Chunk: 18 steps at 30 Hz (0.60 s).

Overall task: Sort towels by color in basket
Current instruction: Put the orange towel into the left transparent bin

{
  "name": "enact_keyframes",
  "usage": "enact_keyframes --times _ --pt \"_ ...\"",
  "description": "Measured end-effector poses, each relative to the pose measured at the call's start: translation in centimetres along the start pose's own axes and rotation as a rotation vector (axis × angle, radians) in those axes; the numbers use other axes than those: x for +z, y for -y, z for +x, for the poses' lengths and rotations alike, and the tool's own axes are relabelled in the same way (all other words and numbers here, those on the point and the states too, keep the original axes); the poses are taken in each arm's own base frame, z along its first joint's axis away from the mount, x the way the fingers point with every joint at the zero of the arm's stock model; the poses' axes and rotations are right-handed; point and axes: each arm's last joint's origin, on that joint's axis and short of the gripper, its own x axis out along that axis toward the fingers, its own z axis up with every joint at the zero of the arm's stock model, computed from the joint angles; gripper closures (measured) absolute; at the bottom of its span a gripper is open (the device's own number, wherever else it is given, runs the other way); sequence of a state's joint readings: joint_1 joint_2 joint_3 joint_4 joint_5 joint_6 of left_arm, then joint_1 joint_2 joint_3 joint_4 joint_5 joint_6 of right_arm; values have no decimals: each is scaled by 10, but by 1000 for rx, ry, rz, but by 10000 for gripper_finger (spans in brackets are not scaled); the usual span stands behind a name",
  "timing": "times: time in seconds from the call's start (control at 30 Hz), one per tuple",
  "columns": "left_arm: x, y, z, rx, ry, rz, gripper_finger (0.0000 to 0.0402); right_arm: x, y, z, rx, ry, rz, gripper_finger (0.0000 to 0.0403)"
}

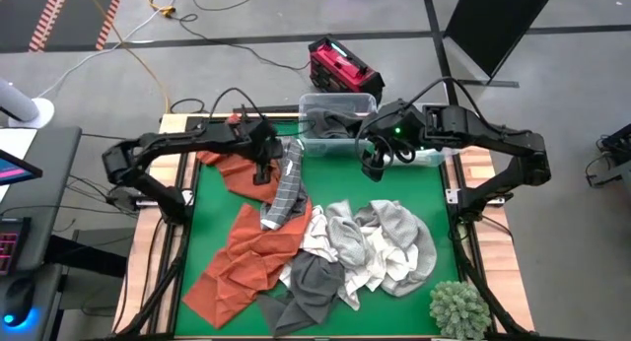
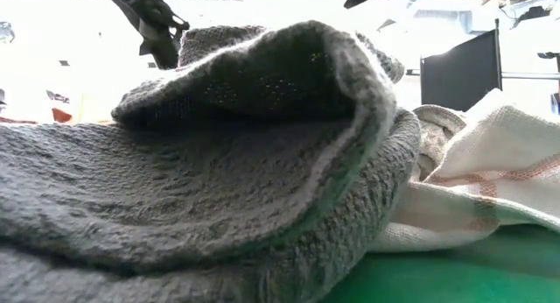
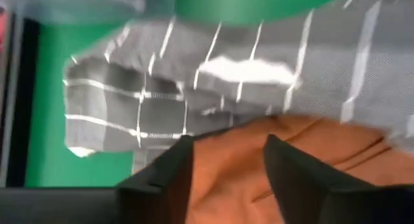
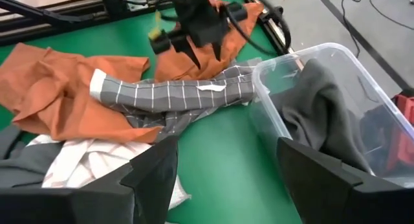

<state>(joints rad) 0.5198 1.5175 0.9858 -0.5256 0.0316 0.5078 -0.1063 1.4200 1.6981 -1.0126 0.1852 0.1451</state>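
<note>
A grey-and-white checked towel (image 1: 284,188) lies along the green table, partly over a rust-orange towel (image 1: 242,252). A second patch of rust-orange towel (image 3: 246,153) lies under my left gripper (image 1: 262,170), which is open and points down beside the checked towel's far end (image 3: 213,75). A clear plastic basket (image 1: 335,124) at the far edge holds a dark grey towel (image 4: 323,107). My right gripper (image 1: 373,170) is open and empty, in the air beside the basket. Grey and white towels (image 1: 370,247) lie heaped at the near side. My left gripper's open fingers (image 3: 181,172) stand over the rust-orange towel from above, pointing down. I cannot tell whether they touch it.
A green spiky plant ball (image 1: 458,309) sits at the near right corner. A red device (image 1: 343,67) stands on the floor behind the basket. A dark grey towel (image 2: 219,163) and a white striped towel (image 2: 490,163) fill the low view.
</note>
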Motion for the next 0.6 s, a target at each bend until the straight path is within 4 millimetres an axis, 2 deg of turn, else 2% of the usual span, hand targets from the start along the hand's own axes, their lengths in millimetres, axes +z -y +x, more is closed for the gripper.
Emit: enact_keyframes --times 0.13,0.27,0.37,0.5,0.6 --pt "-5 0 22 -31 -81 42 178 0 -3 -1 7 1 5 112" --pt "-12 2 41 -65 -156 50 191 -1 -4 -1 10 1 8 112" --pt "-16 4 46 -75 -208 48 245 -1 -6 -1 12 2 9 112" --pt "-19 6 42 -78 -246 8 372 0 -5 -1 -14 9 1 112" --pt "-17 5 33 -78 -215 -62 395 0 -2 -1 -21 11 -3 112"
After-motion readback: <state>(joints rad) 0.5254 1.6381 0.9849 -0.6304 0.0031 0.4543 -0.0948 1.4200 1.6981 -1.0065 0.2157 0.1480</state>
